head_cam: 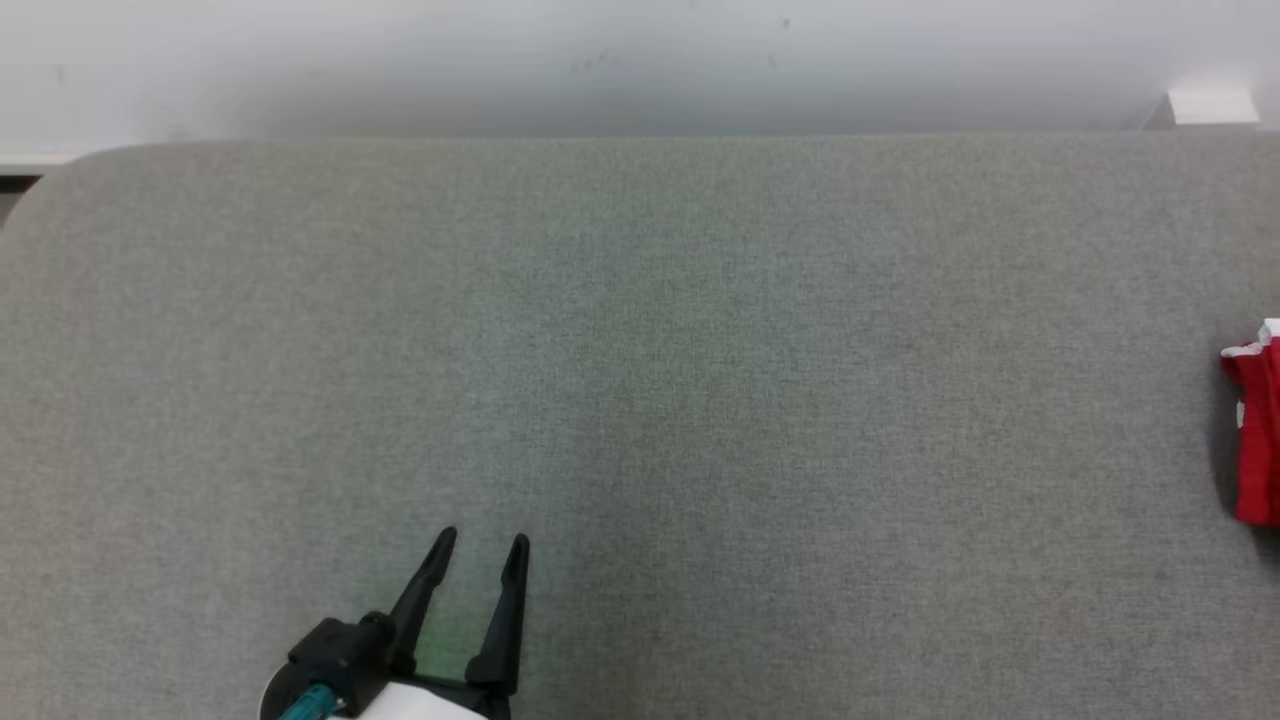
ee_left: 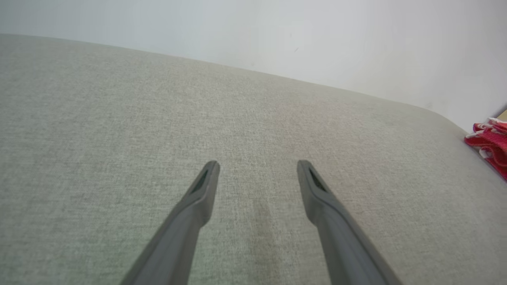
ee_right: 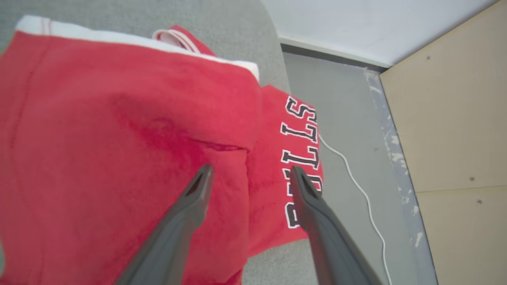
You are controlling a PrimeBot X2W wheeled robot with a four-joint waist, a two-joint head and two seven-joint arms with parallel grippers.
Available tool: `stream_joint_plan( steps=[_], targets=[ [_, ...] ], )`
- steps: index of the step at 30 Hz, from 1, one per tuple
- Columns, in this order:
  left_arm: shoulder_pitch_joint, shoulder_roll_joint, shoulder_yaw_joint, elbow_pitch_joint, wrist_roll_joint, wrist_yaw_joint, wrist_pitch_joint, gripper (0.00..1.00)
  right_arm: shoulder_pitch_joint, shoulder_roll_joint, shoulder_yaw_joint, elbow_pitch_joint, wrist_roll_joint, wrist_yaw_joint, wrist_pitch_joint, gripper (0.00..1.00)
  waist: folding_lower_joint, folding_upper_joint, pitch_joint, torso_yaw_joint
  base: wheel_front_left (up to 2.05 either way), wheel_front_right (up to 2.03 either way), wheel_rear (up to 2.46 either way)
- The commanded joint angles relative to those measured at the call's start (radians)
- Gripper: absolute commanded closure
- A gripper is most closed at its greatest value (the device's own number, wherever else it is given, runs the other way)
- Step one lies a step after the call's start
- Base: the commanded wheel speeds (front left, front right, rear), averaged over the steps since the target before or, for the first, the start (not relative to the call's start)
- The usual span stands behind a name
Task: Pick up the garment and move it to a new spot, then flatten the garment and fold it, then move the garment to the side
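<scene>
Low in the left of the head view, the left gripper (head_cam: 483, 537) has its two long dark fingers spread apart with nothing between them, poised over bare cloth. In the right wrist view, the right gripper (ee_right: 251, 168) also has its fingers apart, clamped on nothing, right over the folded red jersey with white trim and black lettering (ee_right: 119, 118). That garment lies at the far right edge of the head view, well apart from the left gripper.

The risk, as I judge it, is at that edge. The lettered flap seems to hang past the table's rounded corner, so a fingertip snagging the fabric as the arm leaves could drag the fold open or tip the jersey to the floor.

The grey woven-fabric tabletop (head_cam: 640, 400) stretches wide and flat. Beyond it stands a plain white wall (head_cam: 640, 60). Below the corner I see a grey floor (ee_right: 336, 118), a thin white cable (ee_right: 356, 186) and a beige wooden panel (ee_right: 455, 118)
</scene>
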Motion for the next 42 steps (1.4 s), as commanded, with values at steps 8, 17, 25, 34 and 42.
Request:
stream_joint_plan(
  steps=[8, 17, 25, 34, 42],
  targets=[
    [0.051, 0.004, 0.017, -0.023, -0.020, 0.034, 0.000, 0.00, 0.175, 0.165, -0.174, -0.173, -0.112, -0.003, -0.346, 0.00, 0.0000, -0.0001, -0.117, 0.001, 0.00, 0.00, 0.00],
    [0.132, 0.004, 0.051, -0.042, 0.047, 0.085, 0.000, 0.00, 0.415, 0.448, -0.145, -0.393, -0.254, -0.003, -0.683, 0.00, 0.0000, -0.0001, -0.242, -0.013, 0.00, 0.00, 0.00],
    [0.159, 0.004, 0.045, -0.028, 0.054, 0.078, 0.000, 0.00, 0.544, 0.609, -0.054, -0.314, -0.278, -0.003, -0.824, 0.00, 0.0000, -0.0001, -0.281, 0.002, 0.00, 0.00, 0.00],
    [0.187, 0.004, 0.032, -0.006, 0.042, 0.088, 0.000, 0.00, 0.545, 0.624, 0.018, -0.298, -0.249, -0.003, -0.824, 0.00, 0.0000, -0.0001, -0.305, -0.003, 0.00, 0.00, 0.00],
    [0.177, 0.000, 0.019, -0.003, 0.032, 0.097, 0.000, 1.00, 0.542, 0.625, 0.017, -0.296, -0.242, 0.000, -0.822, 1.00, 0.0000, -0.0001, -0.316, 0.007, 0.00, 0.00, 0.00]
  ],
)
